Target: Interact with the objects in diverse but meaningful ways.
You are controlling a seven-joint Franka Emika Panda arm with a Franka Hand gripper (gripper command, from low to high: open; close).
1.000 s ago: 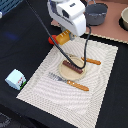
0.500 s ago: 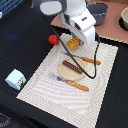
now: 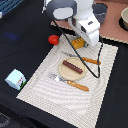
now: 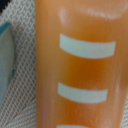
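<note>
Bread block sits at upper centre of the exterior view, on the mat's far edge just under the gripper; the pincer is partly open and still opening. Judged best: open fully to release the block, then lift away. Since earlier, the arm has shifted rightward.

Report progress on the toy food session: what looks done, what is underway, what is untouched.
Looks done: the sausage stick lies on the tan plate. In hand: the arm is down over the bread block at the placemat's far edge; the wrist view is filled by it, and the end effector's grip is opening. Left: the tomato and the blue carton sit apart on the dark cloth.
</note>
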